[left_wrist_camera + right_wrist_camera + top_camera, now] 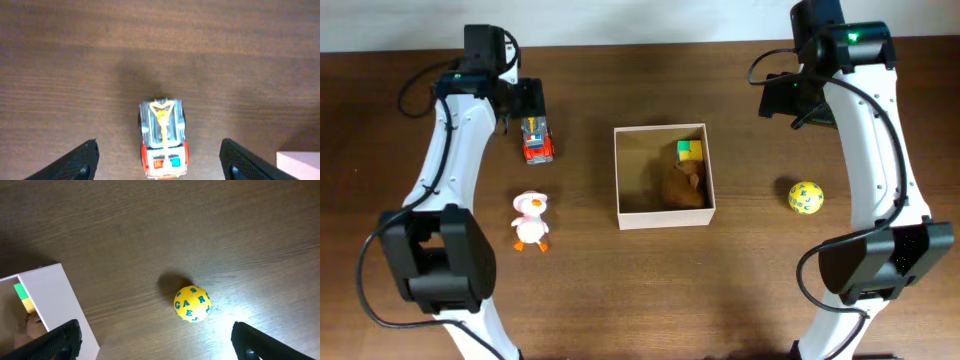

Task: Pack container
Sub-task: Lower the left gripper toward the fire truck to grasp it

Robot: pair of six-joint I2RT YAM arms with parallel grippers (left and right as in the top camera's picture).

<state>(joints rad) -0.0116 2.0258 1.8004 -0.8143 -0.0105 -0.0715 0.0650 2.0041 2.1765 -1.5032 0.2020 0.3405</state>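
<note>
The container point(663, 216) is a square white-walled box at the table's middle; a green and yellow block point(689, 151) and a brown toy point(685, 185) lie in it. Its wall also shows in the right wrist view point(55, 300). A red and grey toy truck point(537, 140) lies left of it; in the left wrist view the truck point(163, 137) is between the open fingers of my left gripper point(160, 167). A white duck toy point(530, 221) lies below the truck. A yellow ball with blue letters point(805, 197) lies right of the container. My right gripper point(155, 345) is open above the ball point(192, 303).
The table is dark brown wood. My left arm's base point(435, 260) stands at the front left and my right arm's base point(880, 262) at the front right. A pale strip runs along the table's far edge point(640, 20).
</note>
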